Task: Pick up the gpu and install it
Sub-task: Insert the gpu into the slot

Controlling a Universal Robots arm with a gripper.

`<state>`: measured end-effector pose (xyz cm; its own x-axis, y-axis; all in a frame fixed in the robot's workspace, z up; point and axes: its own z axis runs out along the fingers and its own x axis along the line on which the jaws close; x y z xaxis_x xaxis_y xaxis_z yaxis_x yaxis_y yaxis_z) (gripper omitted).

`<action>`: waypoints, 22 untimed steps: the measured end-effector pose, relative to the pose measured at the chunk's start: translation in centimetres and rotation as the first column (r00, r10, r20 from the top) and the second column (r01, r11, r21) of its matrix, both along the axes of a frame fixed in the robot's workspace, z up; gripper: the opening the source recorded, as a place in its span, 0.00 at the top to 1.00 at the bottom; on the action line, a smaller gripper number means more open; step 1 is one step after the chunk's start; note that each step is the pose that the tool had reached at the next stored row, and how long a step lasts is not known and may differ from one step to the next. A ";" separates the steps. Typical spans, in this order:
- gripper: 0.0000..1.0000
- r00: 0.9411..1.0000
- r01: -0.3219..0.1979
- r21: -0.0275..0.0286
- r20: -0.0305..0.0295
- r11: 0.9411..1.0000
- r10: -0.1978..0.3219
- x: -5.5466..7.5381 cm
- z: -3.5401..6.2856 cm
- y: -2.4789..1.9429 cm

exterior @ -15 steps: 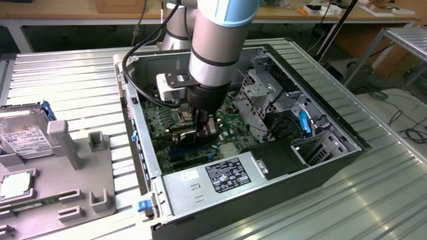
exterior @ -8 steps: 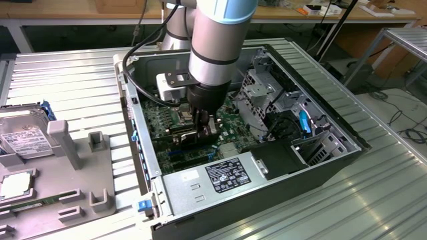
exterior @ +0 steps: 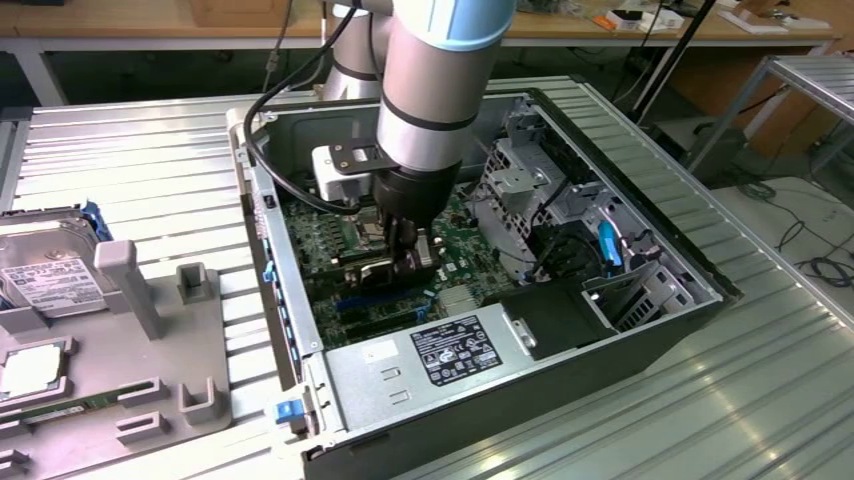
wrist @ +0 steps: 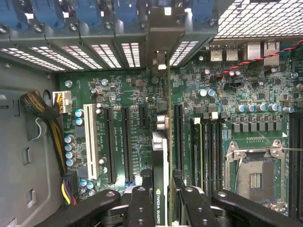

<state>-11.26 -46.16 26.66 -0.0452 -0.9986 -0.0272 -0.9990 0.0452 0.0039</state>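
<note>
The hand is clamping the gpu by both faces, holding it edge-on above the motherboard inside the open case, apparently so its connector edge is facing the slots.

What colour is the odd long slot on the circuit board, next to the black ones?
White; the slot shows best in the wrist view.

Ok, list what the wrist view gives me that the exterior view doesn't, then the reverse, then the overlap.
Wrist view: the gpu edge-on between the fingers of the gripper, a white slot, the empty processor socket, blue latches.
Exterior view: the arm standing over the open case, the power supply, a hard drive on the grey fixture at the exterior view's left.
Both: the gripper above the green motherboard.
</note>
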 end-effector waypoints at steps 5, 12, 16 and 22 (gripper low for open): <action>0.73 1.000 0.000 -0.006 0.000 1.000 0.000 0.0 0.00 0.00; 0.73 1.000 0.000 -0.009 0.000 1.000 0.000 -0.2 0.00 0.00; 0.73 1.000 0.000 -0.009 0.000 1.000 0.000 -0.2 0.00 0.00; 0.73 1.000 0.000 -0.009 -0.008 1.000 0.000 -0.1 0.00 0.00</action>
